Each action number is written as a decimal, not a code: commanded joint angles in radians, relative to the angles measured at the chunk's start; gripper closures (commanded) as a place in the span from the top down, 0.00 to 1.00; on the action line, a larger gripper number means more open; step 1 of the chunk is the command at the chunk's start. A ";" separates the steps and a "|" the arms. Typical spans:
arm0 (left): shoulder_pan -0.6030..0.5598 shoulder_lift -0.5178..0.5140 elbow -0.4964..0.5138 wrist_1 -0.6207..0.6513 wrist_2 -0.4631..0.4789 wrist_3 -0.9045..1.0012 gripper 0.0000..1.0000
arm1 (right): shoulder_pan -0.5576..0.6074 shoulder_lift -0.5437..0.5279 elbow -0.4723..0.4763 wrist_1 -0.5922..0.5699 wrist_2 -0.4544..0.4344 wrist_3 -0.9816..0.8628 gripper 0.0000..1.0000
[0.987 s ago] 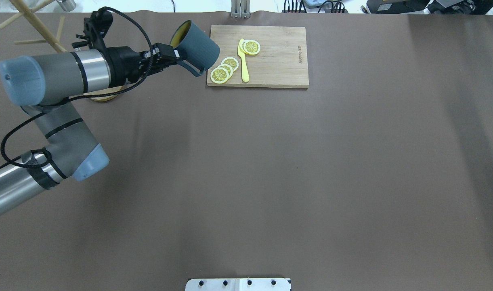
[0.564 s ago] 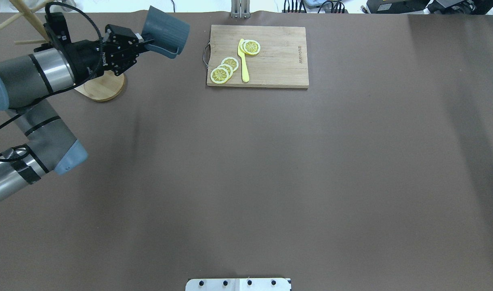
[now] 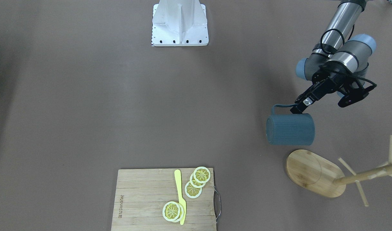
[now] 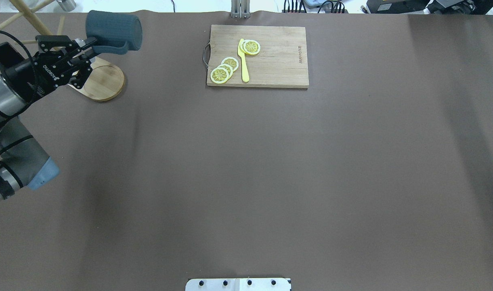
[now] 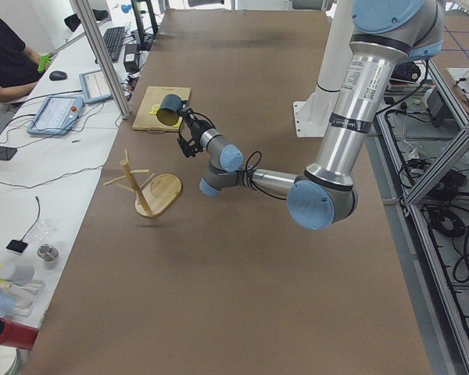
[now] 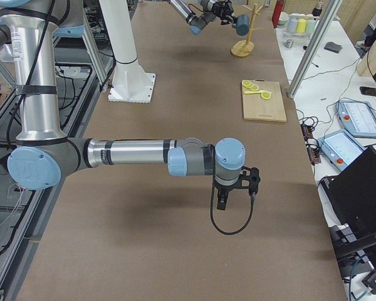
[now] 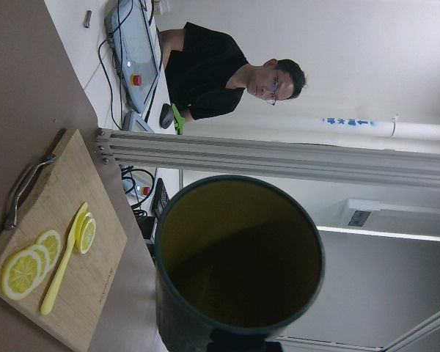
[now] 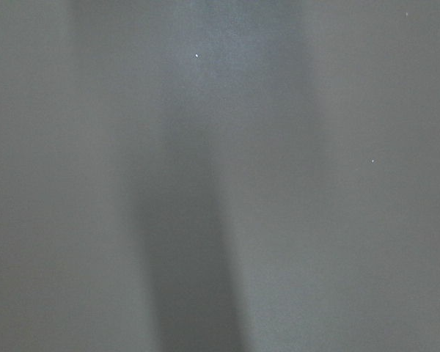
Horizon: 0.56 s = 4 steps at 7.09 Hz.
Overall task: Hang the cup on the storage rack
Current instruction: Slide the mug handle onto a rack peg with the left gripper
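The left gripper [image 4: 89,45] is clamped on the handle of the cup [image 4: 114,27]. It holds the cup on its side in the air at the table's [image 4: 246,182] far left corner, close to the far edge. The storage rack [image 4: 105,82] stands just beside the cup, with its base partly under the gripper and its pegs reaching toward the left edge. A strip of bare tabletop separates the cup from the cutting board [image 4: 270,60], which lies along the far edge. The right gripper [image 6: 235,191] hangs over the table's right end; I cannot tell how far open it is.

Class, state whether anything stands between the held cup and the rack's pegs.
Nothing visible does. The left gripper holds the cup aloft beside the storage rack, open air between them; the cutting board lies well aside.
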 commanded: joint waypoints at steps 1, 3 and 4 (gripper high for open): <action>0.001 0.008 0.045 -0.114 0.082 -0.172 0.00 | 0.000 0.003 0.007 -0.001 0.000 0.000 1.00; 0.004 -0.003 0.081 -0.220 0.177 -0.185 0.00 | 0.000 0.001 0.009 -0.001 0.001 0.000 1.00; 0.001 -0.007 0.086 -0.219 0.218 -0.170 0.00 | 0.000 0.000 0.015 -0.001 0.000 0.000 1.00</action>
